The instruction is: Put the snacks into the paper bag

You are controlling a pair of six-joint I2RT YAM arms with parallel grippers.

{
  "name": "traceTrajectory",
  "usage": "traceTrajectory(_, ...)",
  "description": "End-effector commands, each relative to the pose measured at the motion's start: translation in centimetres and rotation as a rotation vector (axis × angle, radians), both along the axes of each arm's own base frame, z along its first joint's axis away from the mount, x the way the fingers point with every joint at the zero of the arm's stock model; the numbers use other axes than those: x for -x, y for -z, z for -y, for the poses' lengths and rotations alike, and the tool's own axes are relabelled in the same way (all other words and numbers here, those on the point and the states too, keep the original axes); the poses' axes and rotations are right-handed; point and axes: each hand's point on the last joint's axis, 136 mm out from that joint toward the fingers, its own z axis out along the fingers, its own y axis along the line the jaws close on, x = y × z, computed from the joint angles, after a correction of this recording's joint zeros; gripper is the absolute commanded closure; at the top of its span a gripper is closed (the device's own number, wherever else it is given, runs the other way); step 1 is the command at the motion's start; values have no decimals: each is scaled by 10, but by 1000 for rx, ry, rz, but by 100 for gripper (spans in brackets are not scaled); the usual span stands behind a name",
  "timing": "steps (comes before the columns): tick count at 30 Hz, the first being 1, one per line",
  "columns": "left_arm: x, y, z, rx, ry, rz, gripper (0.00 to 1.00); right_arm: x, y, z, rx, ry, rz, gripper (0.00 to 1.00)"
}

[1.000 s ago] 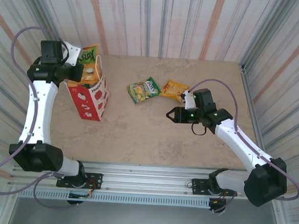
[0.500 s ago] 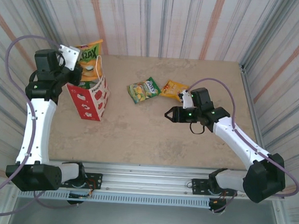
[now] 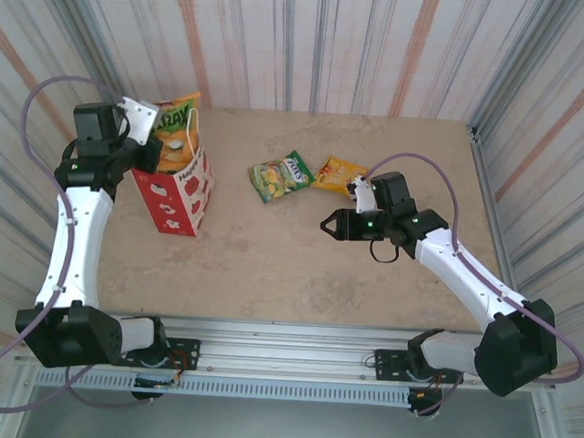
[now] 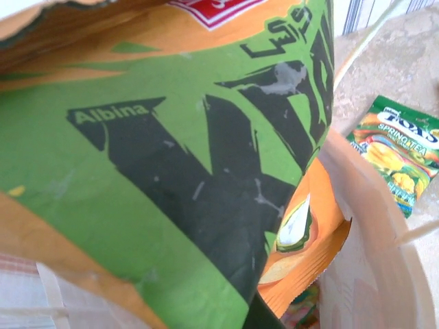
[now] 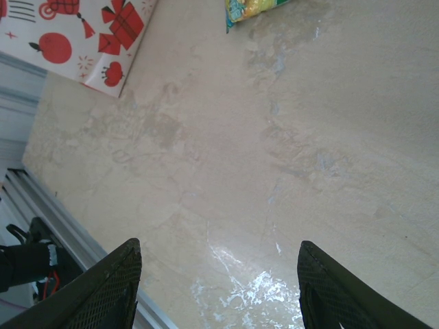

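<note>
The paper bag (image 3: pixel 178 193), red with white pictures, stands at the table's left. A green and orange snack packet (image 3: pixel 177 115) sticks up out of its mouth, and my left gripper (image 3: pixel 156 129) is shut on it. In the left wrist view this packet (image 4: pixel 171 171) hangs close to the camera over the bag's white rim (image 4: pixel 363 233), hiding the fingers. A green-yellow packet (image 3: pixel 280 175) and an orange-yellow packet (image 3: pixel 340 171) lie mid-table. My right gripper (image 3: pixel 332 224) hovers open just below them, its jaws (image 5: pixel 219 247) wide over bare tabletop.
Striped walls enclose the table on three sides. The metal rail (image 3: pixel 294 339) with the arm bases runs along the near edge. The right wrist view catches the bag's side (image 5: pixel 75 34) at top left and a packet's edge (image 5: pixel 257 8) at the top.
My left gripper has shifted slightly at the bag's mouth and the green and orange packet sits a little lower. The right gripper has stayed in place, still open.
</note>
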Motion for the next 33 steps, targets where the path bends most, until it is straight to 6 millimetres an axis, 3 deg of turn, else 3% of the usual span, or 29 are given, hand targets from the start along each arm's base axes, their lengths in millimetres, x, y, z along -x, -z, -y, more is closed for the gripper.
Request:
traceTrajectory(1, 8, 6, -3, 9, -11, -49, 100, -3, -7, -3, -2, 8, -2, 39)
traceTrajectory(8, 15, 19, -11, 26, -62, -204, 100, -2, -7, -5, -7, 2, -8, 39)
traceTrajectory(11, 12, 24, -20, 21, -119, -242, 95, -1, -8, -5, -4, 0, -10, 39)
traceTrajectory(13, 9, 26, -27, 9, -159, -263, 82, -1, -9, -5, -3, 0, -10, 39)
traceTrajectory(15, 5, 23, -35, 1, -205, -259, 60, -1, -10, -5, -2, 0, -9, 39)
traceTrajectory(18, 3, 8, -38, 2, -231, -212, 50, -2, -12, -5, 0, 2, -6, 39)
traceTrajectory(25, 11, -30, -27, 59, -205, -102, 50, -3, -12, -9, -1, -4, -7, 39)
traceTrajectory(33, 22, -38, 12, 268, -78, -86, 52, -5, -14, -22, 0, -33, -7, 39)
